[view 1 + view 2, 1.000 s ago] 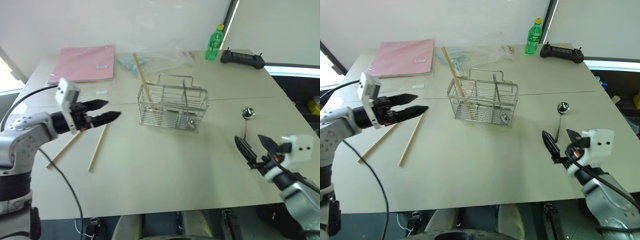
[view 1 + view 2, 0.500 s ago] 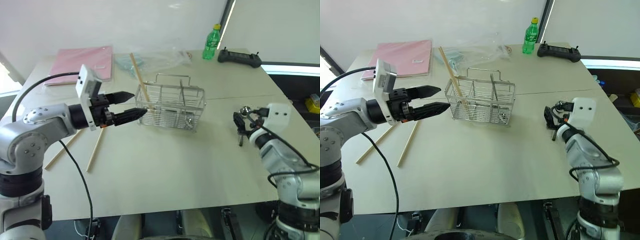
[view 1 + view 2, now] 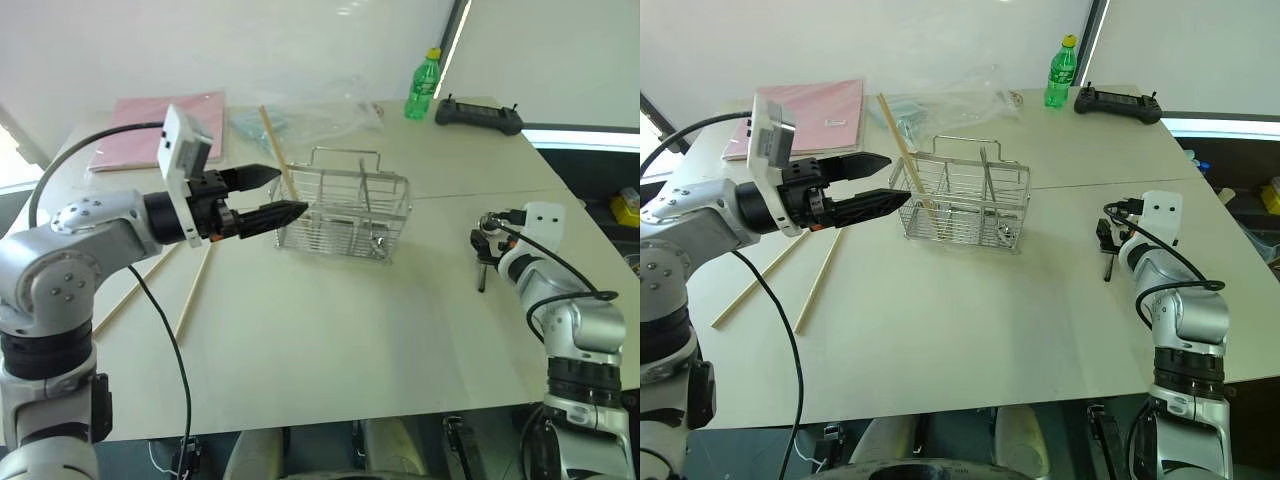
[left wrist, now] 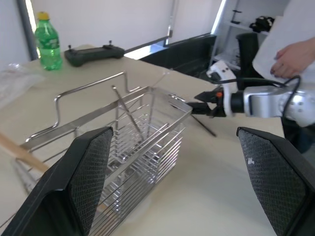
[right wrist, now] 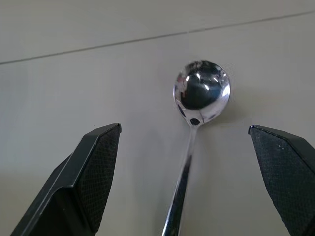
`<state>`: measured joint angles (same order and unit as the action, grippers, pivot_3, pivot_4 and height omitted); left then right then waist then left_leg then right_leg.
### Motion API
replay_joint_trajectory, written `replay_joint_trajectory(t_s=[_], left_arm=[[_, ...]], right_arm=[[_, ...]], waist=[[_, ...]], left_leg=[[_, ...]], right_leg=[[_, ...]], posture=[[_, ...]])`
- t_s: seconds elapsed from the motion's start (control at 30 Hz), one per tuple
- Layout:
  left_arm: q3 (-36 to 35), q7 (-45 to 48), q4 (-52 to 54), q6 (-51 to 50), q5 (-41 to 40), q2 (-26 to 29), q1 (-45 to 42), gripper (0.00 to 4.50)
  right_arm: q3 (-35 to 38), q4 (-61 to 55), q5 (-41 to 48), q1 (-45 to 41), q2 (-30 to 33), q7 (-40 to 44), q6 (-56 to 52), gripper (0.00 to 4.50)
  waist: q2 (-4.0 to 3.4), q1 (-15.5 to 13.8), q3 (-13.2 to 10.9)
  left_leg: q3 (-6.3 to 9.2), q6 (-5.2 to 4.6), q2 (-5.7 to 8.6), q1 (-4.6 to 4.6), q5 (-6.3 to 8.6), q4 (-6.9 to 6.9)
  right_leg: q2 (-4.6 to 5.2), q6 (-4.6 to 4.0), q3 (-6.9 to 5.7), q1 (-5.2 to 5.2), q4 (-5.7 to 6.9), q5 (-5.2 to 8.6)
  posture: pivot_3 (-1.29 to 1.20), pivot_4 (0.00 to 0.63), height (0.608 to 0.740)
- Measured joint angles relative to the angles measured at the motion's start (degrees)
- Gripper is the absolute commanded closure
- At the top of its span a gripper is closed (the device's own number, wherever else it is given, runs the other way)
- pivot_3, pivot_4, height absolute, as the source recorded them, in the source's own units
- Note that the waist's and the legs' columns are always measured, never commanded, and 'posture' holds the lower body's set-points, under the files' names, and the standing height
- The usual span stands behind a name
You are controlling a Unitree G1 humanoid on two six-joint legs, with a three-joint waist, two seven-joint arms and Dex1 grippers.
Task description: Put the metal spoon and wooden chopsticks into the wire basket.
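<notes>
The wire basket (image 3: 345,215) stands mid-table with one wooden chopstick (image 3: 278,150) leaning up out of its left end. Two more chopsticks (image 3: 193,292) lie flat on the table to the left. My left gripper (image 3: 288,192) hovers open and level beside the basket's left end, close to the leaning stick, holding nothing. The metal spoon (image 5: 201,93) lies on the table to the right, bowl away from me. My right gripper (image 5: 184,129) is open just above it, one finger on each side of the handle (image 3: 481,276).
At the back of the table lie a pink folder (image 3: 165,125), a clear plastic bag (image 3: 320,115), a green bottle (image 3: 422,87) and a black controller (image 3: 484,115). A person's hand (image 4: 288,54) shows beyond the table's right side.
My right gripper has gone forward and down from the table's near edge to sit over the spoon. My left gripper has risen and shifted right toward the basket. Both stay open.
</notes>
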<state>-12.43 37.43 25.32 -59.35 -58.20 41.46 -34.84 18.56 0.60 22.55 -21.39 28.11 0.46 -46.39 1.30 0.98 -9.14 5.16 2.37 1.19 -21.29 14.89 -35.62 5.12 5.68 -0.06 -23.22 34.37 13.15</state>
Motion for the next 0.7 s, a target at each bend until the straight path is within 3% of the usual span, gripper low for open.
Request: replay_joint_trajectory(t_s=[0.4, 0.7], left_arm=[[0.63, 6.49, 1.97, -0.43, -4.46, 5.65, 0.62, 0.24], [2.53, 8.27, 1.57, 1.33, -3.07, 5.8, -0.61, 0.24]], right_arm=[[-0.13, 6.74, -3.29, -2.72, -0.2, 1.46, 1.73, 0.23], [0.05, 6.23, -3.62, -4.53, -1.22, 1.44, 0.59, 0.23]], waist=[[-0.06, -0.14, -0.04], [-0.09, -0.04, -0.06]], left_leg=[[0.0, 0.0, -0.01, -0.02, 0.0, -0.02], [0.0, 0.0, -0.02, -0.01, 0.0, -0.03]], right_leg=[[-0.04, 0.0, 0.04, 0.0, -0.01, 0.0], [-0.07, 0.0, 0.07, 0.0, -0.01, 0.0]], posture=[[0.0, 0.15, 0.728], [0.0, 0.15, 0.728]])
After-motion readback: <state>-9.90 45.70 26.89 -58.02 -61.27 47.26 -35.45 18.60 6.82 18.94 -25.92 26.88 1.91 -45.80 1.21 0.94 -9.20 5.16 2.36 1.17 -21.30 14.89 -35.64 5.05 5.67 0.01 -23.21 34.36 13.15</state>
